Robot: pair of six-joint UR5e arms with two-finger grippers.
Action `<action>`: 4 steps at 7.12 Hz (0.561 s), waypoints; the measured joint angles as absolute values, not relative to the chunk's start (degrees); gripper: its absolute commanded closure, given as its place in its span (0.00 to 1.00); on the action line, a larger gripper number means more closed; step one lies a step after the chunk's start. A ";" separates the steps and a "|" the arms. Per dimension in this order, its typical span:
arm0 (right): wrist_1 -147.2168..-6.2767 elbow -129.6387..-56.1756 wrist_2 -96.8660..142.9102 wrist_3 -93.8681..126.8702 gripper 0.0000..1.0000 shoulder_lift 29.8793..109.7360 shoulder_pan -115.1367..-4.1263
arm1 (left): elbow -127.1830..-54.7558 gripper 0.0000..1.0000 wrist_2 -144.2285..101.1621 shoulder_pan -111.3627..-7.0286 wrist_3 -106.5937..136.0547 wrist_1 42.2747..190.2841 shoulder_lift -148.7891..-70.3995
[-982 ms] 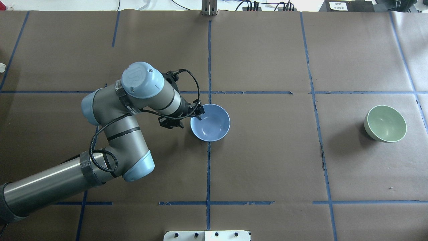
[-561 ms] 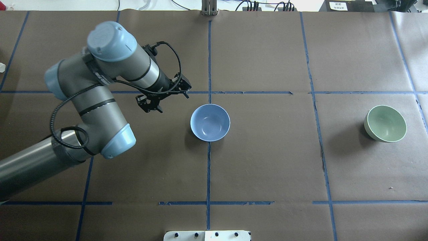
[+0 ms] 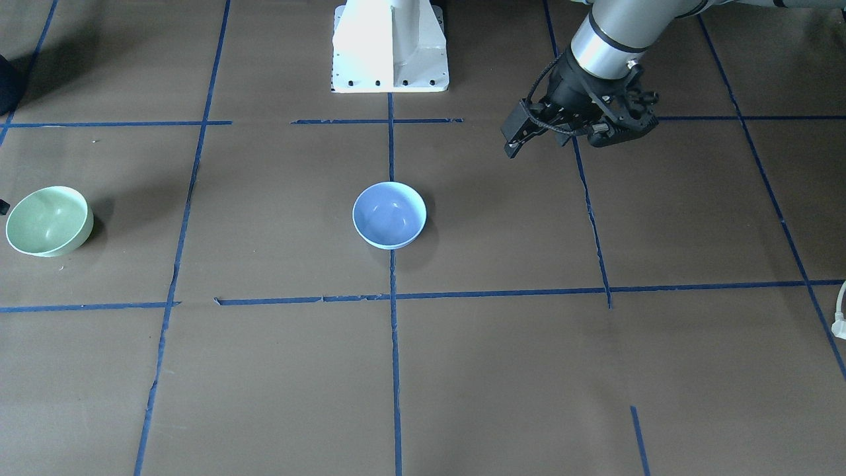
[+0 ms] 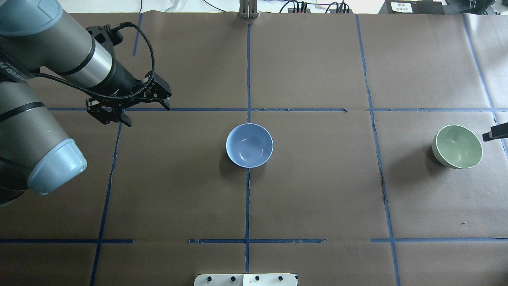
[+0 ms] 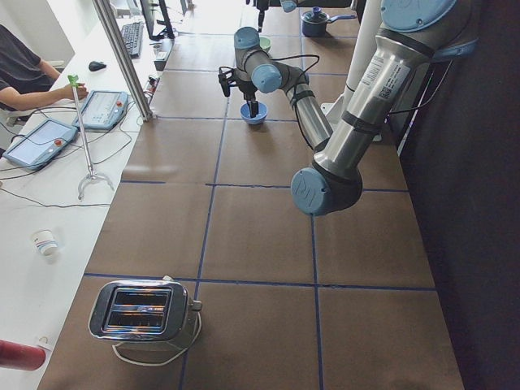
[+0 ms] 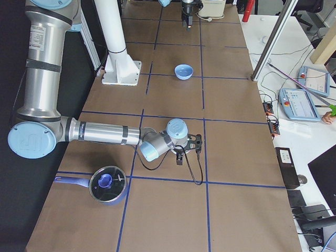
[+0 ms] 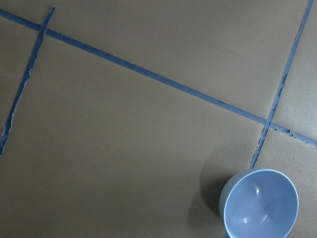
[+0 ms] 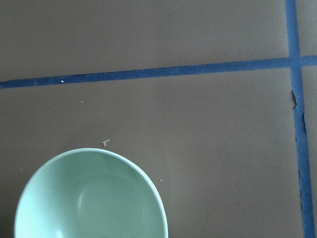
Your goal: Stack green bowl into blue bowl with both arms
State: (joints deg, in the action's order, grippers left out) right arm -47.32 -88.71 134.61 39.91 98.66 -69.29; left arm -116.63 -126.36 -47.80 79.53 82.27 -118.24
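The blue bowl (image 4: 249, 145) stands upright and empty at the table's middle; it also shows in the front view (image 3: 389, 215) and low right in the left wrist view (image 7: 260, 203). The green bowl (image 4: 457, 146) stands upright at the right end and fills the lower left of the right wrist view (image 8: 89, 196). My left gripper (image 4: 147, 114) is open and empty, raised well to the left of the blue bowl. Of my right gripper, one fingertip (image 4: 494, 133) shows at the frame's edge beside the green bowl. In the exterior right view (image 6: 189, 148) its fingers stand apart.
The white pedestal base (image 3: 390, 46) stands at the robot's side of the table. A toaster (image 5: 142, 309) sits at the left end. A lidded pot (image 6: 107, 184) sits at the right end near my right arm. Operators' desks with tablets (image 5: 41, 142) line the far side.
My left gripper has left the blue bowl's rim and drawn back up and to the left, open and empty. The right fingertip has come into view beside the green bowl. Neither bowl moved.
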 measured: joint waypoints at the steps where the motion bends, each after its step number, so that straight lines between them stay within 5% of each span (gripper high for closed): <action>1: -45.89 -87.24 134.18 41.20 0.01 98.10 -67.76 | -117.15 0.00 -126.35 -47.87 79.25 81.96 -117.66; 2: -45.45 -86.27 134.02 41.75 0.13 97.65 -66.45 | -117.32 0.00 -126.35 -47.88 79.15 81.87 -117.35; 4: -45.20 -84.07 133.95 42.76 0.91 96.29 -65.00 | -117.34 0.00 -126.25 -48.02 79.05 81.83 -117.08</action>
State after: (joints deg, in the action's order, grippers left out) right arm -45.20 -84.07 133.95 42.76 96.29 -65.00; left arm -117.34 -126.25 -48.02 79.05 81.83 -117.08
